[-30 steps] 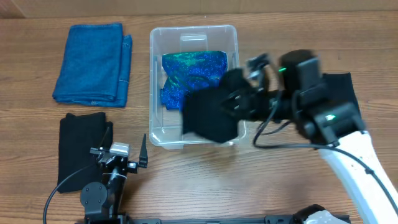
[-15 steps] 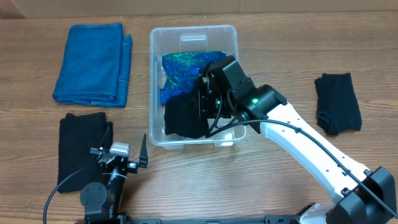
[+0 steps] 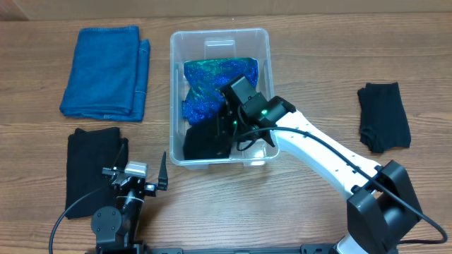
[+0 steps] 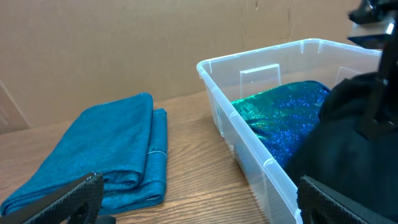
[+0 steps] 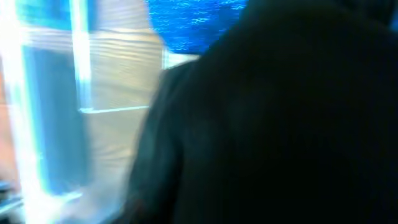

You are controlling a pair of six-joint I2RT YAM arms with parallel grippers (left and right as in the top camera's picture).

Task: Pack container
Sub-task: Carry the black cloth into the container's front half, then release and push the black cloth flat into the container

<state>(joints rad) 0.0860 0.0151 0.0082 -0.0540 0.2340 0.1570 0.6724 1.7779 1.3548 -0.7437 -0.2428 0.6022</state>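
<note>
The container (image 3: 219,32) is a clear plastic bin at the table's middle back, also in the left wrist view (image 4: 267,53). A sparkly blue-green cloth (image 3: 215,81) lies inside, with a black cloth (image 3: 201,141) at the bin's near end. My right gripper (image 3: 226,127) reaches down into the bin, right at the black cloth. The right wrist view is blurred and filled by that black cloth (image 5: 280,124), so its jaws are hidden. My left gripper (image 3: 141,164) stands open and empty near the front edge, left of the bin (image 4: 199,193).
A folded blue towel (image 3: 106,70) lies at the back left. A folded black cloth (image 3: 92,169) sits at the front left beside the left arm. Another black cloth (image 3: 383,116) lies at the right.
My right arm has swung left from the table's right side and lowered the black cloth into the container's near end. The left arm has not moved.
</note>
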